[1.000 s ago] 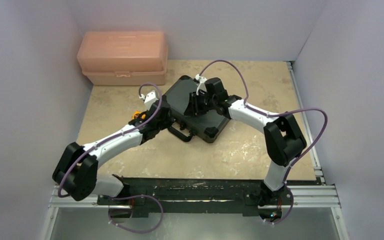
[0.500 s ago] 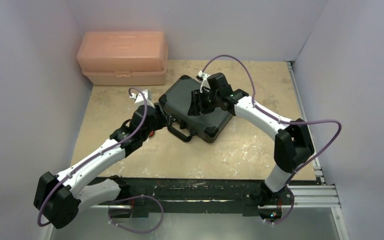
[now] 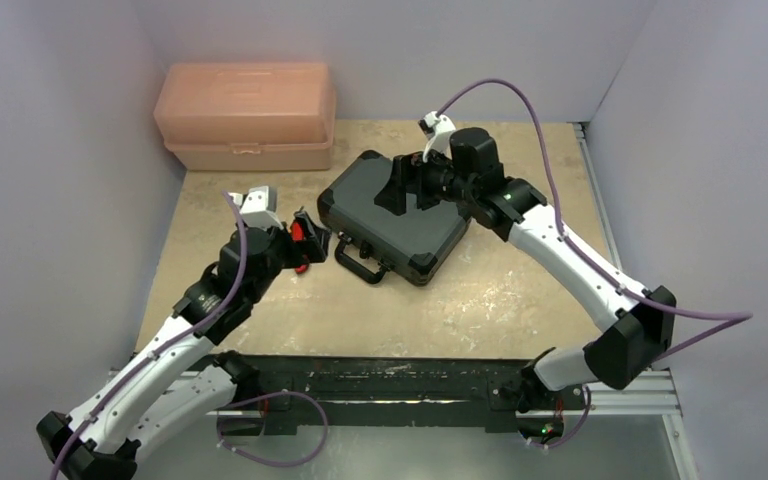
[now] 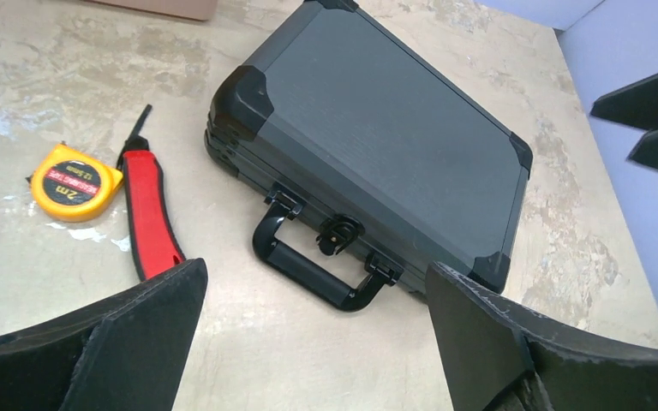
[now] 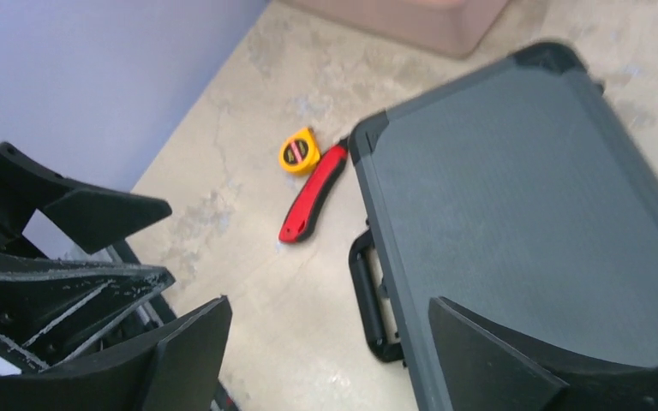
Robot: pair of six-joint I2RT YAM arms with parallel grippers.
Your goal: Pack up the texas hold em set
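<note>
A: Where is the case [image 4: 385,145] kept, and why flat?
B: It is laid shut at the far middle of the desk [image 3: 480,300], handle [image 3: 360,265] turned toward the near left corner. The contents are presumably stowed inside.
A: And the hands?
B: The left hand [image 4: 315,276] and right hand [image 5: 327,308] are held open, with nothing gripped.

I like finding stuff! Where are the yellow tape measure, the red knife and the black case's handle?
Yellow tape measure [image 4: 70,181], left wrist view, on its label.
Red utility knife [image 4: 152,218], left wrist view, middle of its red grip.
Briefcase handle [image 4: 313,273], left wrist view, middle of its bar.
</note>
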